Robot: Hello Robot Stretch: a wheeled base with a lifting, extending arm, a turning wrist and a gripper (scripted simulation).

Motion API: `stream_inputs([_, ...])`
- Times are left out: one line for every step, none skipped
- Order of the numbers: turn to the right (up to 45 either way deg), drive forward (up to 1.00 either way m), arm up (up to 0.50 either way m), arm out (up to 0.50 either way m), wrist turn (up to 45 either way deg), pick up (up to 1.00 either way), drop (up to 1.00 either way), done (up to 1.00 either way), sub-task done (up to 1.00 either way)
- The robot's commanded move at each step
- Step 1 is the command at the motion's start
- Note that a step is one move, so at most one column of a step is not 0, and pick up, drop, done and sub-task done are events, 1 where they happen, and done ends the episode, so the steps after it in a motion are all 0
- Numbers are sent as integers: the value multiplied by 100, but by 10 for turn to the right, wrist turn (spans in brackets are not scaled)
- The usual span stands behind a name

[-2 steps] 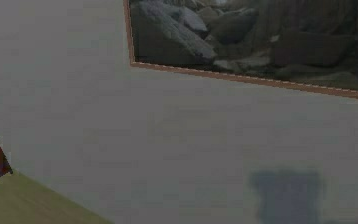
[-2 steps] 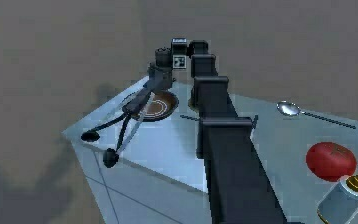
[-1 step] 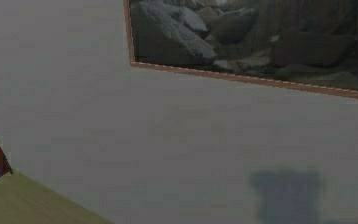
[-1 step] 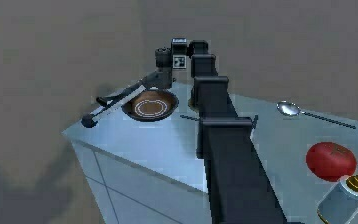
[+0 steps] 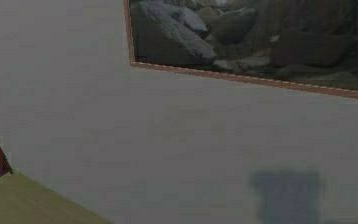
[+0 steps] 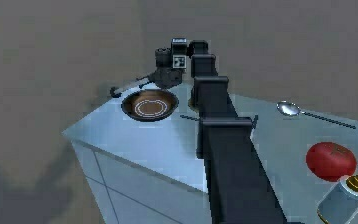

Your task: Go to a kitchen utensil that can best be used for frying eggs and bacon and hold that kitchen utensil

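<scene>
Jaws' hold cannot be told, red round thing (image 6: 332,160) lower right on pale grey counter (image 6: 137,145), silver spoon (image 6: 287,107) at right, round dark frying pan (image 6: 152,104) centre left, black gripper (image 6: 155,77) just higher in frame, framed rock picture (image 5: 257,40) upper right.

Pan (image 6: 152,104) on counter (image 6: 159,138) (spoon (image 6: 287,108) to its right).

A home kitchen: pale counter (image 6: 147,148) with frying pan (image 6: 152,104) and spoon (image 6: 287,108), framed picture (image 5: 252,40) on the wall (image 5: 107,130).
</scene>
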Motion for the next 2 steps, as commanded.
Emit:
stream_inputs([0,0,0,0,210,0,0,0,0])
stream_inputs([0,0,-12,0,0,0,0,0,0])
